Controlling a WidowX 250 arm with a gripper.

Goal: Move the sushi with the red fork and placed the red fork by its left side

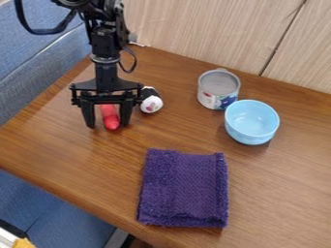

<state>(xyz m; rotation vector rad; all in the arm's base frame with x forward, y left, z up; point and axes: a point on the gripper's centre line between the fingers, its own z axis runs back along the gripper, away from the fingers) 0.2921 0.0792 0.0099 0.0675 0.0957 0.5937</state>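
Sushi (152, 103) crowded close beside the claw (107, 126), which stood open astride the red fork (111, 122) on the counter (71, 155), while a can (218, 89), a light blue bowl (252, 122) and a folded purple cloth (184, 189) sat farther off.

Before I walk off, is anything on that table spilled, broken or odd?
Nothing stands out. The round blue bowl and grey patterned cylindrical can stand upright, the folded purple cloth lies flat, and no spill shows.
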